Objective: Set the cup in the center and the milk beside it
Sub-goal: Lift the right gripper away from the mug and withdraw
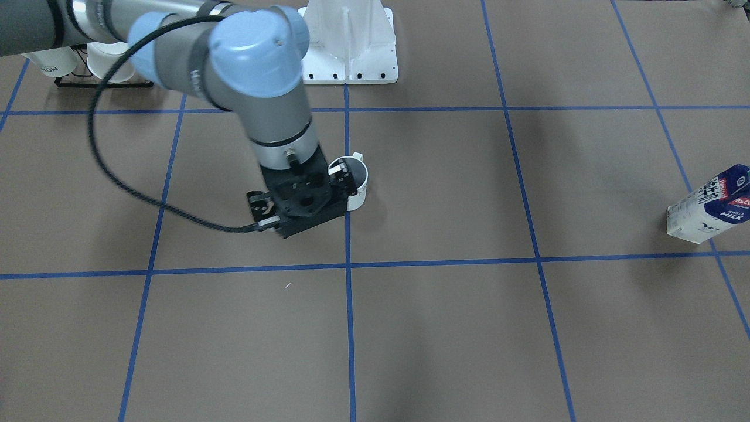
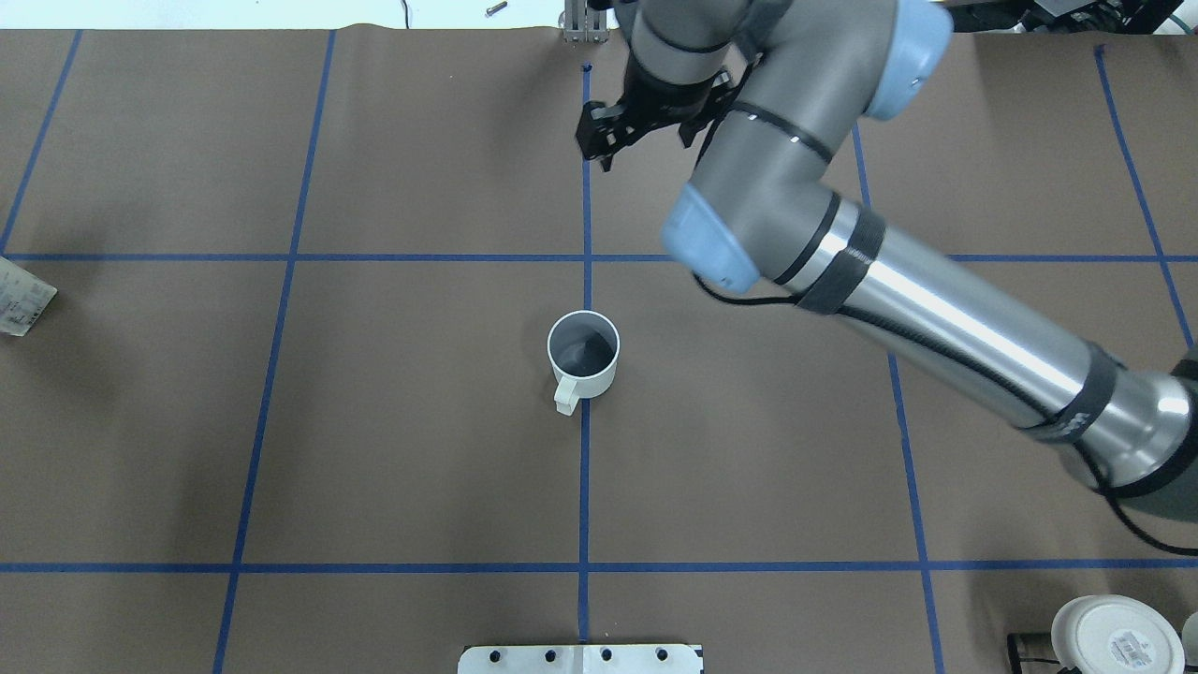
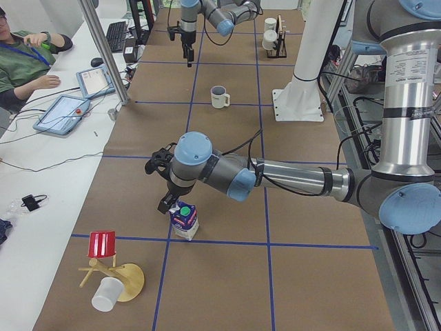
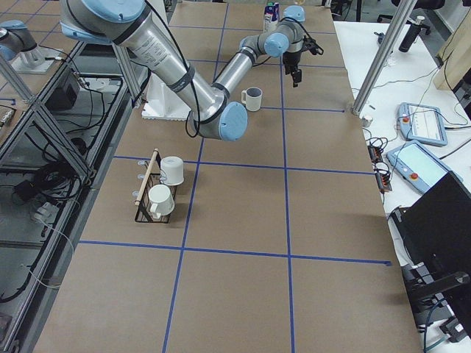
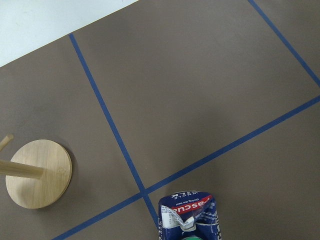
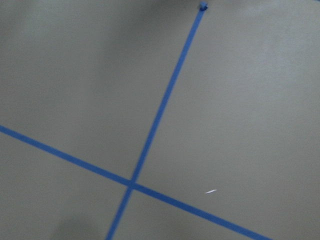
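The cup (image 2: 582, 351) is a white mug that stands upright on the centre blue line, its handle towards the robot; it also shows in the front view (image 1: 353, 183). My right gripper (image 1: 300, 199) hangs raised and open past the cup, empty, and shows in the overhead view (image 2: 644, 131). The milk (image 3: 184, 219), a navy and white carton with a green cap, stands at the table's left end and shows in the front view (image 1: 712, 205) and the left wrist view (image 5: 192, 217). My left gripper (image 3: 165, 201) hangs just over the milk's top; I cannot tell if it is open.
A black rack with white mugs (image 4: 158, 187) stands near the robot's right side. A wooden mug tree with a red cup (image 3: 103, 245) and a white cup (image 3: 105, 295) stands near the milk. The white arm base (image 1: 348, 47) is at the robot's edge. An operator sits beyond the table's far edge.
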Robot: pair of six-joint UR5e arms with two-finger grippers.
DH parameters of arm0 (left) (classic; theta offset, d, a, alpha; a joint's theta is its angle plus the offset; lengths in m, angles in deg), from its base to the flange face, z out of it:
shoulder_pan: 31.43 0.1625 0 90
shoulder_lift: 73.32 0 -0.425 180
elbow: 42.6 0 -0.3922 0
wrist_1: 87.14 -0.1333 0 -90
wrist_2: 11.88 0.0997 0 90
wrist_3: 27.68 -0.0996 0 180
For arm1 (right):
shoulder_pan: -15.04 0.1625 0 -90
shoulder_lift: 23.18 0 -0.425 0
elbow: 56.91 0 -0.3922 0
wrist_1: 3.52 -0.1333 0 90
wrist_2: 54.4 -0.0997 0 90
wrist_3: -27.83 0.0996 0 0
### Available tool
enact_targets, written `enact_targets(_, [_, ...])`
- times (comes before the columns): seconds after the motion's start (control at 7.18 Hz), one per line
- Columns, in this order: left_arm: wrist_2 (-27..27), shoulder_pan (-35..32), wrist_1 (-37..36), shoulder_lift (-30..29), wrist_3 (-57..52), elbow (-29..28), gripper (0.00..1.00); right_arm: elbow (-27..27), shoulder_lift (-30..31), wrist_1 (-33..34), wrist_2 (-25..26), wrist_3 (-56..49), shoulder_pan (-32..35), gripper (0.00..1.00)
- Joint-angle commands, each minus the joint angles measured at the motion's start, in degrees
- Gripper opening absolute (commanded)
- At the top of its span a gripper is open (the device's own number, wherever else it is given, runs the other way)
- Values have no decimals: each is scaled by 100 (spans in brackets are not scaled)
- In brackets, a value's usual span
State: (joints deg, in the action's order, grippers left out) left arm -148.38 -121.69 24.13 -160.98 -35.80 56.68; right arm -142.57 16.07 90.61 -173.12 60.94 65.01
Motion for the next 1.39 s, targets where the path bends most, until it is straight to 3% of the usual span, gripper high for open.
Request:
enact_targets(0.0, [-9, 0, -9, -5, 4, -22, 99, -4, 1070, -9, -616, -1783, 1246, 100])
enact_targets(0.14, [0, 0, -9, 4, 4, -14, 99, -13, 1589, -9, -913, -2591, 1817, 100])
enact_targets(0.28, [-9, 0, 0, 4, 12, -23, 99, -21, 2177, 34, -1473, -2808, 2423, 100])
enact_targets(0.42, [0, 0, -9, 4, 13, -31, 99, -126, 2914, 17, -1653, -2819, 2777, 100])
enact_targets(0.7, [0, 0, -9, 21, 13, -32, 99, -939, 4294, -9, -1419, -2854, 3419, 100])
enact_targets(0.84, [0, 0, -9, 39, 13, -32, 99, -1405, 5041, -392, -478, -3420, 3501, 100])
enact_targets(0.97, [0, 0, -9, 39, 13, -32, 99, -1480, 5544, -1136, -33, -3808, 3510, 100])
enact_targets(1.11, [0, 0, -9, 39, 21, -40, 99, -1411, 5236, -873, -768, -3812, 3693, 100])
enact_targets(1.25, [0, 0, -9, 39, 13, -75, 99, -1427, 5320, -340, -715, -3882, 3765, 100])
